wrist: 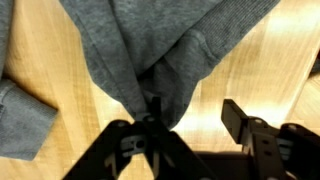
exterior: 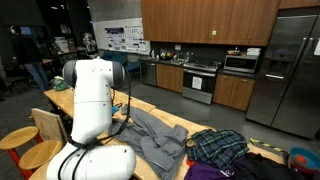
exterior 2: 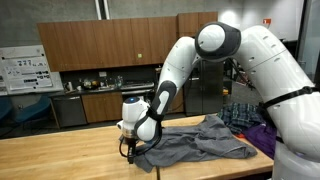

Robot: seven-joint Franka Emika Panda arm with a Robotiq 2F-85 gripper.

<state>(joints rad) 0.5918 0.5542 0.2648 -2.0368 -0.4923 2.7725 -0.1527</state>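
Note:
A grey sweatshirt (exterior 2: 195, 140) lies crumpled on the wooden table (exterior 2: 60, 155); it also shows in an exterior view (exterior: 150, 135) beside the arm's white base. My gripper (exterior 2: 128, 150) hangs low over the garment's edge nearest the bare wood. In the wrist view a pinched fold of the grey sweatshirt (wrist: 150, 40) runs down to one finger (wrist: 152, 112) and partly covers it. The other finger (wrist: 236, 118) stands apart over bare table (wrist: 250, 70). My gripper (wrist: 192, 106) is open, with wood showing in the gap between its jaws and nothing clamped.
A plaid cloth (exterior: 215, 148) and a purple cloth (exterior 2: 262, 135) lie heaped at the table's far end past the sweatshirt. A wooden chair (exterior: 45, 125) and stool stand beside the table. A blue bin (exterior: 300, 158) sits by the corner. Kitchen cabinets line the back wall.

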